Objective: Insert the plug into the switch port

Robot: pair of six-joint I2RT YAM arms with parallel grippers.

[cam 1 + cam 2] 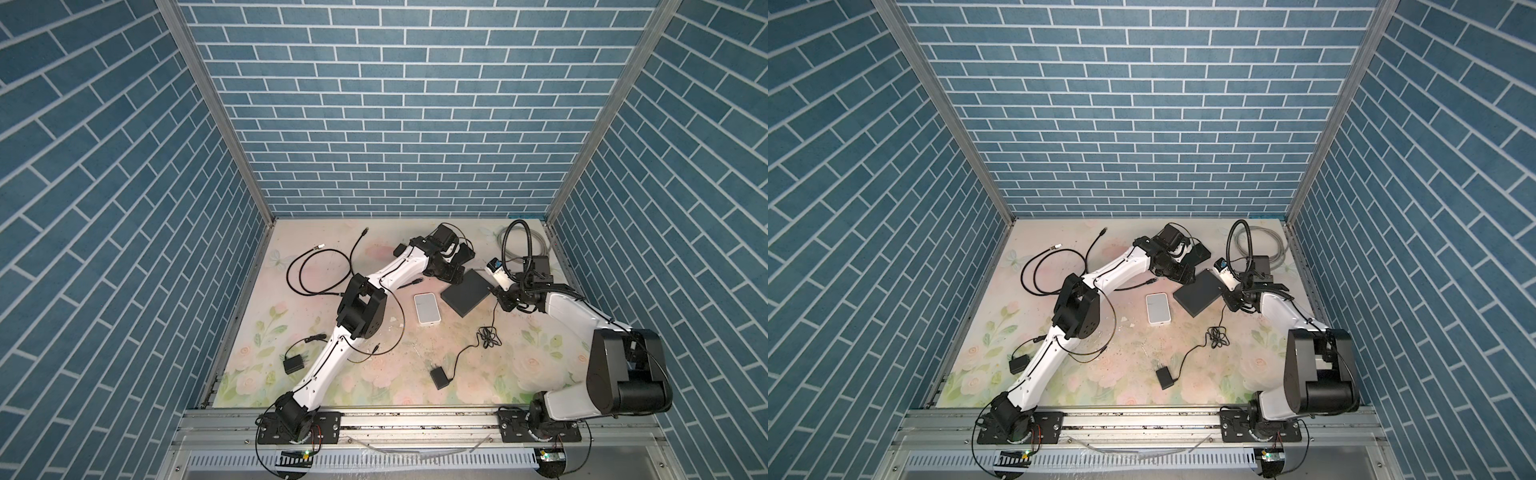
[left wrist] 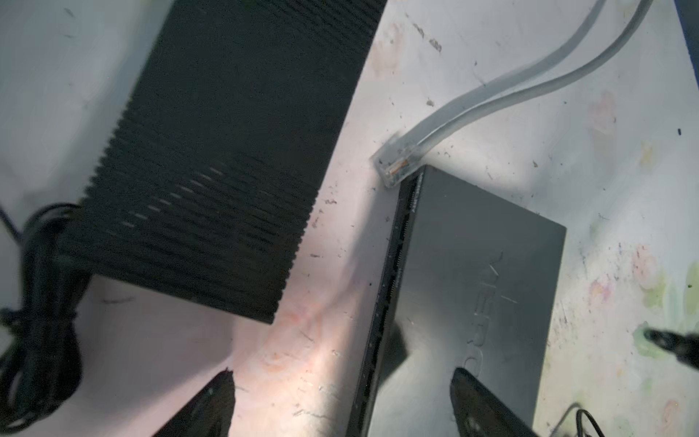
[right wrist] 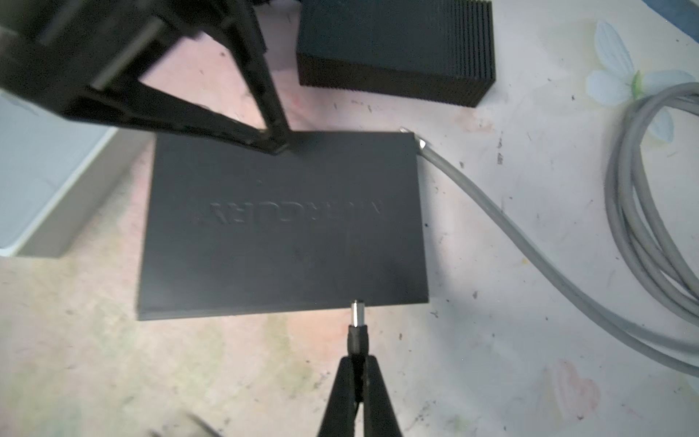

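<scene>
The switch (image 1: 465, 293) (image 1: 1198, 293) is a flat dark grey box lying on the floral mat. In the right wrist view my right gripper (image 3: 357, 359) is shut on the black barrel plug (image 3: 357, 335). The plug's metal tip is in the air by the near side edge of the switch (image 3: 283, 227). My left gripper (image 2: 342, 382) is open and straddles the port edge of the switch (image 2: 472, 283), one finger over its top and the other over the mat. In both top views the left gripper (image 1: 451, 272) (image 1: 1177, 272) is at the switch's far side and the right gripper (image 1: 500, 298) (image 1: 1229, 299) at its right side.
A ribbed black box (image 2: 227, 151) (image 3: 397, 49) stands just beyond the switch. A grey network cable (image 3: 529, 246) ends in a clear connector (image 2: 397, 162) at the switch's corner. A white device (image 1: 427, 307) lies left of the switch. Black cables (image 1: 320, 270) and two adapters (image 1: 294, 364) (image 1: 440, 377) lie on the mat.
</scene>
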